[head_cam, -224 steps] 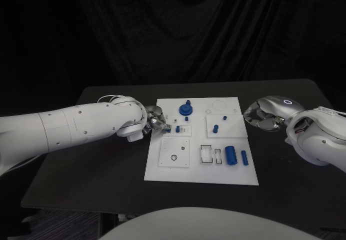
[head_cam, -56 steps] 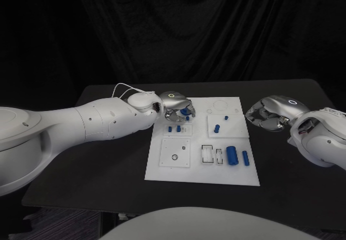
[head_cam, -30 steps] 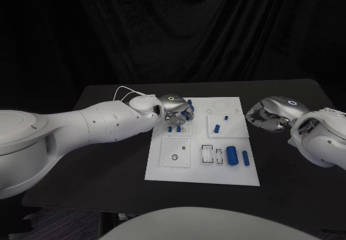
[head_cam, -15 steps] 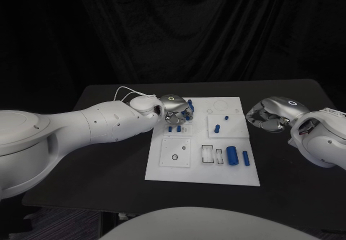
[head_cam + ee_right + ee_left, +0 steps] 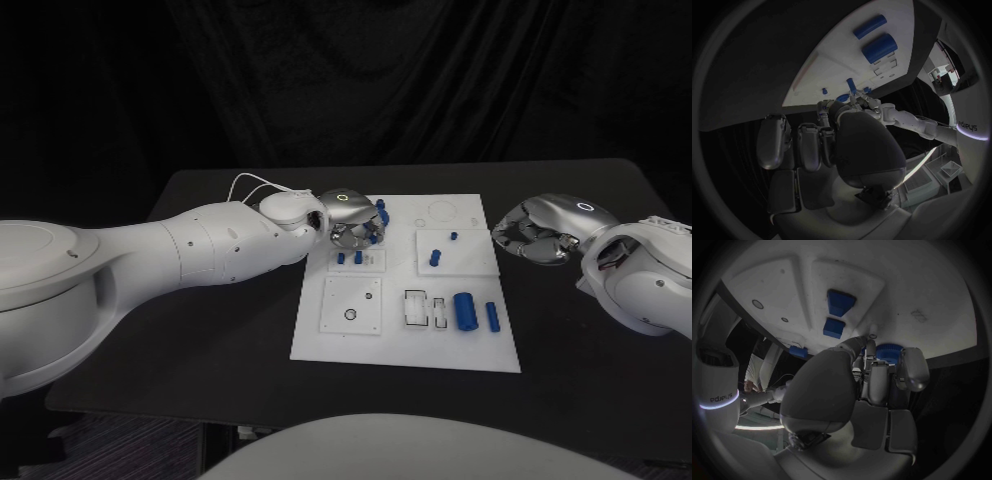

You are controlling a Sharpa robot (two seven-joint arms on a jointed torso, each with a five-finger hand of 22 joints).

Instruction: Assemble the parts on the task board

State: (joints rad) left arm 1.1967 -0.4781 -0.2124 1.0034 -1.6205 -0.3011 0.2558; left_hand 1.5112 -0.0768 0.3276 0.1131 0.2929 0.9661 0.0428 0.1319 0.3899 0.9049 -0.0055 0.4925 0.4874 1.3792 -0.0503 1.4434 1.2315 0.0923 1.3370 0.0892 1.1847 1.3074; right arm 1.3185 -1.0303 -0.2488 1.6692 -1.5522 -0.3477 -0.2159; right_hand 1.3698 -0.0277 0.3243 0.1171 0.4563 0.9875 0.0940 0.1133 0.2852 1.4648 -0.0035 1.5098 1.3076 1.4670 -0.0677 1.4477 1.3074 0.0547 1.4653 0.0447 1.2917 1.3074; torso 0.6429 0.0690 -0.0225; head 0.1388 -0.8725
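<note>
A white task board (image 5: 320,335) is laid in the middle of a black table (image 5: 188,330). Bare table surface is seen on both sides of the board and between the board's near edge and the table's near edge.

The left hand (image 5: 351,222) is held over the board's far left corner, its fingers curled downward around a round blue part (image 5: 887,353) that is seen between the fingertips in the left wrist view. Whether that part is actually gripped or only touched cannot be told. Just nearer than this hand, two small blue pegs (image 5: 349,258) are stood in a small white plate on the board.

The right hand (image 5: 537,232) is kept off the board, just beyond its right edge and above the bare table, with its fingers curled in and nothing seen in them. Beside it, toward the left hand, a short blue peg (image 5: 451,237) and a slim blue pin (image 5: 433,257) are seen on a square plate. Nearer the robot than the right hand, a thick blue cylinder (image 5: 464,309) and a thinner blue rod (image 5: 492,317) are laid side by side close to the board's right edge.
</note>
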